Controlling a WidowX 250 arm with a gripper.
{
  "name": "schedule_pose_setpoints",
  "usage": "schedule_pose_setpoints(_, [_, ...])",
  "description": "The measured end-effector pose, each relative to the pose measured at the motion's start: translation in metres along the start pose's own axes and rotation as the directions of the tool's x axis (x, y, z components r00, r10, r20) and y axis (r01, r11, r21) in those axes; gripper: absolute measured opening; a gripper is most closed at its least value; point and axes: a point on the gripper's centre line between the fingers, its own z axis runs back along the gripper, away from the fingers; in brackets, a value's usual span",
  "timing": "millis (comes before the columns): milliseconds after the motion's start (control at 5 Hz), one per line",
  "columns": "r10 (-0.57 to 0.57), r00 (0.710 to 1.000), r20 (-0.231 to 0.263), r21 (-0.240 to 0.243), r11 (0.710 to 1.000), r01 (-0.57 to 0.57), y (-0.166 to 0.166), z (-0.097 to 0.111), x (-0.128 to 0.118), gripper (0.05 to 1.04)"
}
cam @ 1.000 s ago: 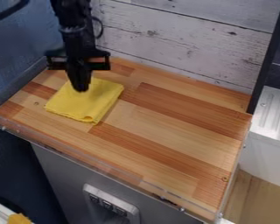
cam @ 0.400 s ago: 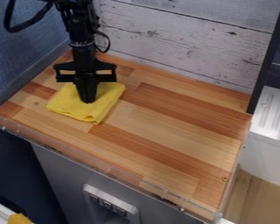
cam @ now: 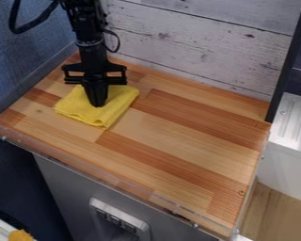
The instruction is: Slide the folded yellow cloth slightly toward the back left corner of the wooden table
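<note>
1. Gripper (cam: 98, 104): was positioned over the upper-left part of the counter (cam: 178, 136), pointing downward, with its tips at the cloth (cam: 118, 100).
2. Jaws: were brought together into a narrow wedge. Whether they pinched a fold of the cloth could not be determined.
3. Cloth: was yellow, folded into a flat pad, and lay on the counter's upper-left part. Its sides were roughly parallel to the counter's edges, and the gripper covered part of its upper side.
4. Arm (cam: 89, 35): was black and entered from the top edge, left of centre; a cable (cam: 36, 23) looped out on its left.
5. Counter: was made of wood strips in light and reddish tones, with a clear rail (cam: 109, 174) along its front edge.
6. Surroundings: a blue wall (cam: 34, 52) stood at the left, a whitewashed plank wall (cam: 197, 47) behind, and a black post (cam: 288, 66) at the right — beside a white ribbed surface (cam: 296, 117).
</note>
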Motion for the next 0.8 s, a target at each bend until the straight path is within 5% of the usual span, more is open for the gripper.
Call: schedule_pose_setpoints(800, [-0.27, 0.962, 0.045, -0.012, 0.963, 0.271, 0.029, 0.003, 0.01, 0.094])
